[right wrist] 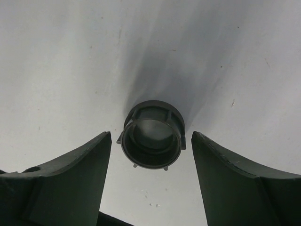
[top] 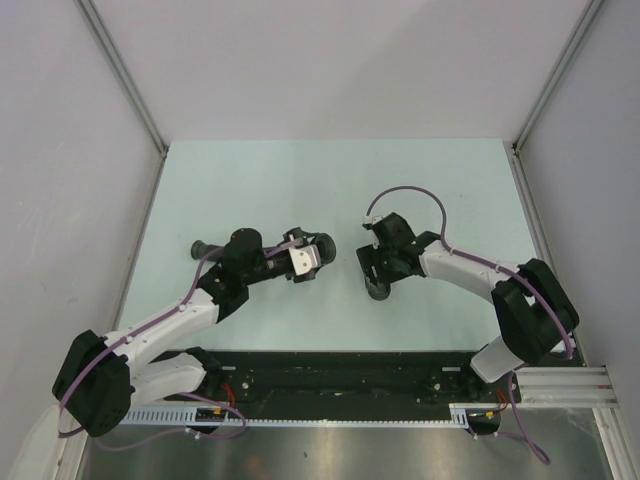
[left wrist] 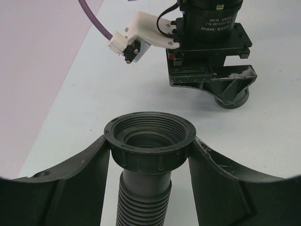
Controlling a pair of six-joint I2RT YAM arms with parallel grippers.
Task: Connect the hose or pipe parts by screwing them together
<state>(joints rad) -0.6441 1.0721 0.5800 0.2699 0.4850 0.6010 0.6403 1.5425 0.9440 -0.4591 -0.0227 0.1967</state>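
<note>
Two risks stand out, as I judge it: the right pincer point(right wrist: 150, 136), jaws spread and gripping nothing, could close off-centre on the ring nut point(right wrist: 151, 140) and skid it across the table point(right wrist: 70, 56), and a nut picked up crooked would likely cross-thread. The ring nut rests on the table between that pincer's fingers, close to each but touching neither. The left pincer point(left wrist: 149, 143) is clenched on the threaded collar of the ribbed tube point(left wrist: 146, 197), apart from the nut.
</note>
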